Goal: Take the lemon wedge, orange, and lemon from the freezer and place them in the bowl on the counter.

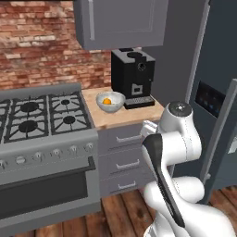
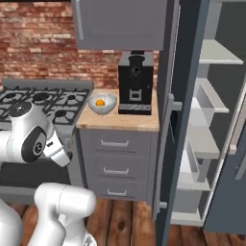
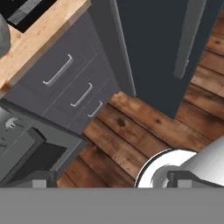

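The speckled whitish bowl [image 1: 116, 98] [image 2: 108, 101] sits on the wood counter [image 1: 125, 116] [image 2: 117, 122] beside the stove, with the orange [image 1: 107, 101] [image 2: 100, 102] lying inside it. The freezer [image 1: 210, 92] [image 2: 185, 96] stands to the right, its door swung open on light grey shelves [image 2: 214, 54] and white drawers. The lemon and the lemon wedge are out of view. My gripper [image 3: 111, 181] is open and holds nothing. It hangs over the wood floor, facing the counter drawers [image 3: 65, 74] and the dark freezer door [image 3: 153, 48]. My arm is folded low in front of the counter.
A black coffee machine [image 1: 133, 76] [image 2: 136, 81] stands on the counter right of the bowl. A grey gas stove [image 1: 37, 115] [image 2: 43, 101] with an oven adjoins the counter's left. A grey wall cupboard [image 1: 120, 23] hangs above. The freezer door's bar handle [image 3: 188, 39] juts out nearby.
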